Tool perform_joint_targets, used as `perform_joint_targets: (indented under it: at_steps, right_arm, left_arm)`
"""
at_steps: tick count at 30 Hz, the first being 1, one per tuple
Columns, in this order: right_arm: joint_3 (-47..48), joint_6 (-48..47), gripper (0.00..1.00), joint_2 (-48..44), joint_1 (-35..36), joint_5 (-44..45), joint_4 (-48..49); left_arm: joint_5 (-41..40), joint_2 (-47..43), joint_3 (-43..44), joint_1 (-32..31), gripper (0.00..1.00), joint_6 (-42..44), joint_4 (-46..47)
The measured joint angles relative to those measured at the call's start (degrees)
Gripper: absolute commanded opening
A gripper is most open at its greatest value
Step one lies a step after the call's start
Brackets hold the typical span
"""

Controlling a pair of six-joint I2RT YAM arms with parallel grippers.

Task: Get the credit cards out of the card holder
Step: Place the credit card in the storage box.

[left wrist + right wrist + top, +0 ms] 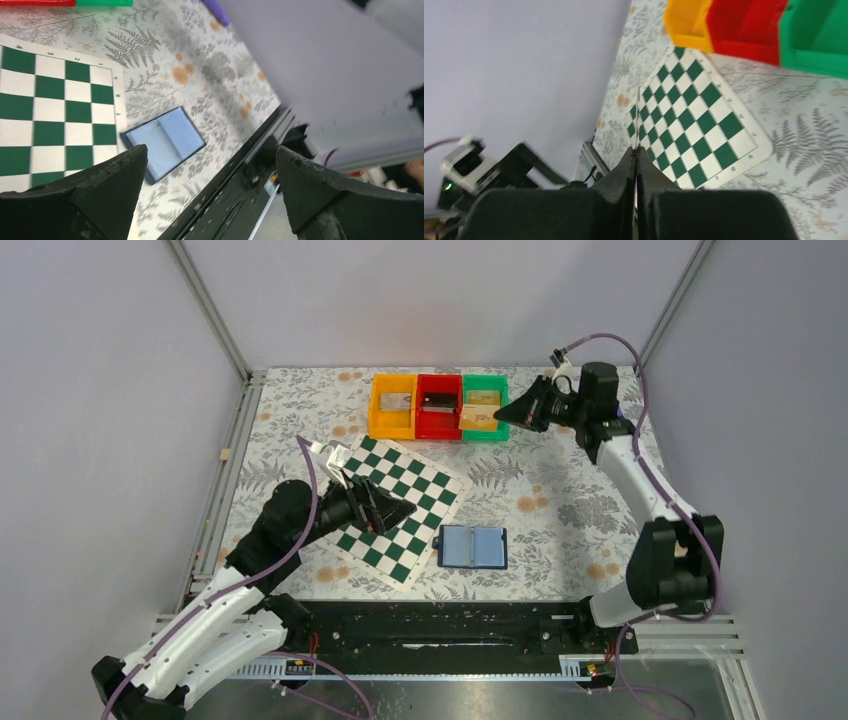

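Observation:
The card holder (472,547) lies open and flat on the floral table, its blue inner faces up; in the left wrist view the card holder (165,142) sits just right of the chessboard. My left gripper (405,508) hovers over the chessboard to the holder's left, its jaws wide apart with nothing between them (210,150). My right gripper (503,417) is at the back by the green bin, shut on a tan-gold credit card (478,420) that sticks out over the bin's front. That card shows edge-on (638,120) in the right wrist view.
An orange bin (393,405), a red bin (438,405) and a green bin (486,400) stand in a row at the back, each with a card inside. A green-and-white chessboard (425,480) lies left of centre. The black arm rail (450,625) runs along the near edge.

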Motion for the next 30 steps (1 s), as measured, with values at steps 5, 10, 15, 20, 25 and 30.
perform_joint_targets:
  at_steps: [5,10,15,20,25,30]
  right_arm:
    - [16.8,-9.6,0.0,13.2,-1.4,2.5,-17.7]
    - [30.8,-14.8,0.0,23.7,-2.2,5.6,-30.2]
    - [43.8,-17.2,0.0,31.4,-3.6,8.3,-38.3]
    - [53.9,-18.4,0.0,39.1,-4.3,10.2,-43.3]
    - [62.5,-18.8,0.0,47.4,-4.3,11.6,-47.9]
    - [73.6,-18.3,0.0,55.6,-4.3,11.7,-49.8]
  left_arm:
    - [3.0,1.7,11.2,0.0,0.99,12.8,-20.0]
    - [1.0,1.4,12.3,0.0,0.99,21.4,-30.3]
    - [-2.9,-1.4,12.0,0.0,0.99,25.5,-34.7]
    - [-7.5,-5.2,11.8,0.0,0.99,26.9,-35.7]
    - [-9.6,-6.0,11.6,0.0,0.99,27.3,-35.7]
    - [-11.1,-5.9,11.6,0.3,0.99,28.1,-36.2]
